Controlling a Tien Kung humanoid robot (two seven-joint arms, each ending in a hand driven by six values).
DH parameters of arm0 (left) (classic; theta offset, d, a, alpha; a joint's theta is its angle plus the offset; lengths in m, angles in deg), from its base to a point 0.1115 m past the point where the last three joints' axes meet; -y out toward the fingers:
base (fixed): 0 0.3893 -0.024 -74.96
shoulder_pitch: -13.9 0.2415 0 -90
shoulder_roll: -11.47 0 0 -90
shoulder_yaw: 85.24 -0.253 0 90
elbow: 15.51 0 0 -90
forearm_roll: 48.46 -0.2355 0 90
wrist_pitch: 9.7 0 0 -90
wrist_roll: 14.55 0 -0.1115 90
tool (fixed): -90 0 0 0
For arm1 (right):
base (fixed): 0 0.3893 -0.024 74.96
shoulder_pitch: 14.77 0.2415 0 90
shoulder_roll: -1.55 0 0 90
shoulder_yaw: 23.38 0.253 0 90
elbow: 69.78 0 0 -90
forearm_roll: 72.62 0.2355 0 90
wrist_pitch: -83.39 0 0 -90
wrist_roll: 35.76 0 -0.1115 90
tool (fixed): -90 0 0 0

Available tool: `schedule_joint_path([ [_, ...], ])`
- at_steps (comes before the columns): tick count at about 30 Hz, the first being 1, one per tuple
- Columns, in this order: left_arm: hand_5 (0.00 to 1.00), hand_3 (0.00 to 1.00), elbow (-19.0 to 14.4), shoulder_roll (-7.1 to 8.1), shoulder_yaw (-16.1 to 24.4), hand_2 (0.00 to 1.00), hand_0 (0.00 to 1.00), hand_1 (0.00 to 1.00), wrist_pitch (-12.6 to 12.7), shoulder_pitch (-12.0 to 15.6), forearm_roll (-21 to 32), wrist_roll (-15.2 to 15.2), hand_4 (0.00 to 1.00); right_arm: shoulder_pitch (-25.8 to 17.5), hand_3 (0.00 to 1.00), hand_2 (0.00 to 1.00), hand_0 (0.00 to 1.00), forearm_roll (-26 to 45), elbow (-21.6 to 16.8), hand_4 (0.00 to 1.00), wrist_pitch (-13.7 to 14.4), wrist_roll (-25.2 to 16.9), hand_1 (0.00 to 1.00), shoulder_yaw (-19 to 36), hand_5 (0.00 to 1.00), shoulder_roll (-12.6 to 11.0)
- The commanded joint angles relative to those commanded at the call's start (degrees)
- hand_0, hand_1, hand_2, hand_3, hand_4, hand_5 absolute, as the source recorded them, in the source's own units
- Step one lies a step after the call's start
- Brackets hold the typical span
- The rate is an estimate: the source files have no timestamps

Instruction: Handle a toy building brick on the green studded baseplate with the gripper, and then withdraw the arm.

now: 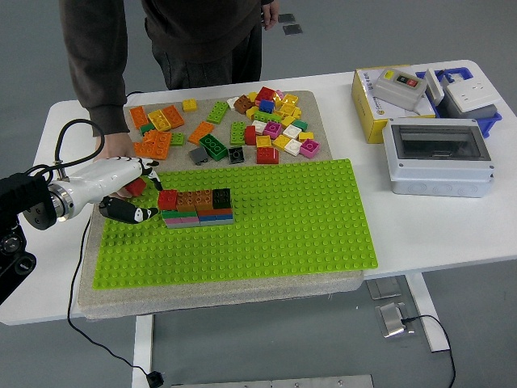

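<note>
The person [174,36] at the table's far edge is cut off above the chest by the picture's top edge.

Left hand [121,190] fingers [139,213] are open near a red brick [136,187] beside the green baseplate [266,234].

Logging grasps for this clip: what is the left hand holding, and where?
The left hand holds nothing visible; its fingers curl just left of the brick stack.
</note>
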Motion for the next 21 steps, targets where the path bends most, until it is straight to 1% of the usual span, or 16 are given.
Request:
schedule_joint_path([
  [13, 0.332, 0.678, 0.9, -1.11, -0.1, 0.978, 0.991, 0.988, 0.0, 0.3, 0.0, 0.0, 0.709, 0.2, 0.796, 0.531, 0.635, 0.5, 0.0, 0.67, 0.3, -0.2, 0.564, -0.5, 0.998, 0.1],
  [21, 0.334, 0.67, 1.2, -1.46, -0.3, 0.976, 0.991, 0.986, 0.0, 0.7, 0.0, -0.1, 0.708, 0.2, 0.794, 0.528, 0.637, 0.6, 0.0, 0.67, 0.3, -0.2, 0.565, -0.5, 0.998, 0.1],
])
